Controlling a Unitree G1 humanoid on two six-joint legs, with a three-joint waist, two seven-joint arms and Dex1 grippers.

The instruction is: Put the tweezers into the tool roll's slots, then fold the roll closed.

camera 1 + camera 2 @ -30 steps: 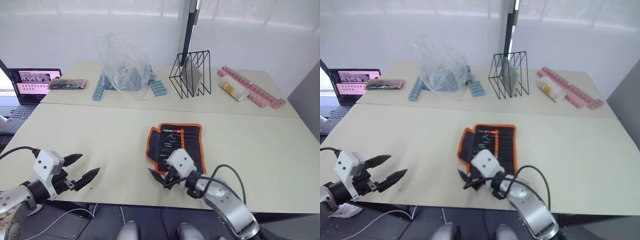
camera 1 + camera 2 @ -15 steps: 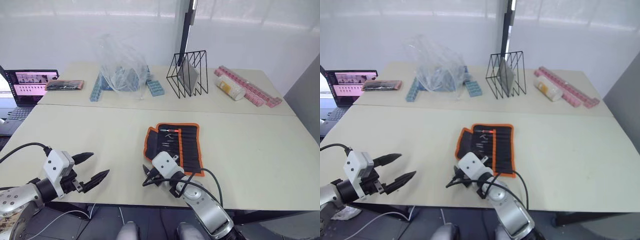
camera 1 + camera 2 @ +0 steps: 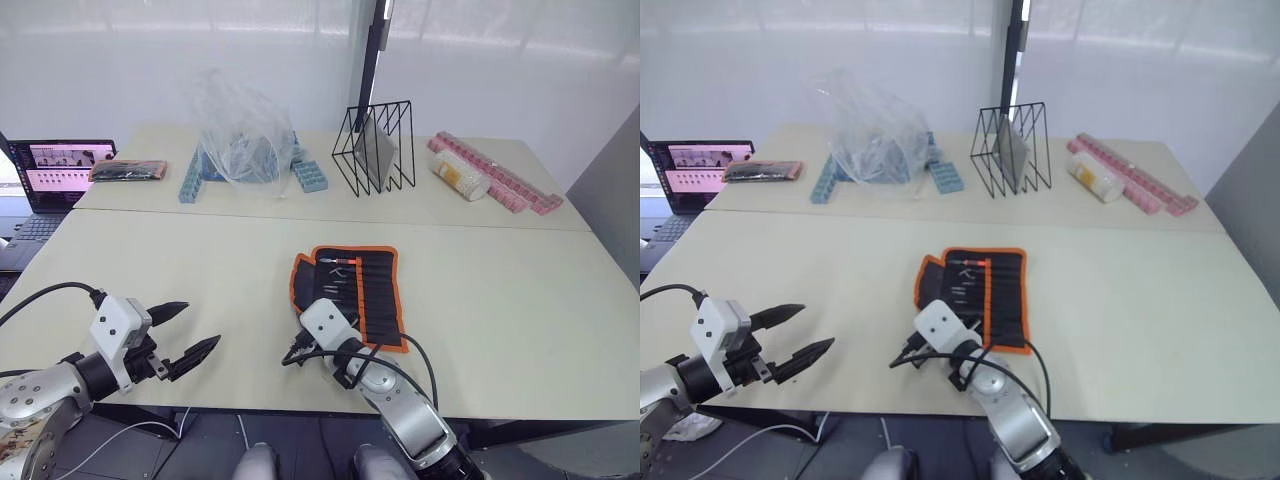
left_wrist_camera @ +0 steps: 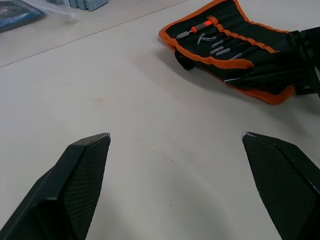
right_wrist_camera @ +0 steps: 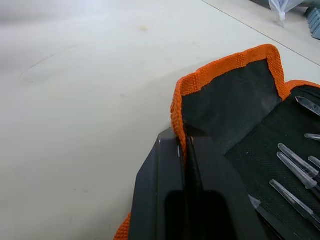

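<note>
The tool roll (image 3: 365, 285) lies open on the near table, black with orange binding. Its slots (image 5: 292, 162) hold slim silver tool tips and one red-handled tool (image 4: 202, 25). I cannot pick out the tweezers among them. My right gripper (image 5: 183, 145) is shut on the orange edge of the roll's left flap (image 5: 225, 100), which is lifted a little; the same gripper (image 3: 297, 348) sits at the roll's near left corner. To the left, my left gripper (image 3: 190, 328) hovers over bare table, open with nothing between its fingers (image 4: 82, 165).
Beyond the table's left edge stands a laptop; on the far table stand a flat black-orange packet (image 3: 128, 170), a clear plastic bag (image 3: 240, 130) over blue blocks, a black wire rack (image 3: 378, 145) and pink strips (image 3: 505, 182) beside a jar. The table's front edge runs just under both grippers.
My right gripper has gone from open to shut, pinching the roll's left edge. The left gripper has stayed open and moved a little to the right.
</note>
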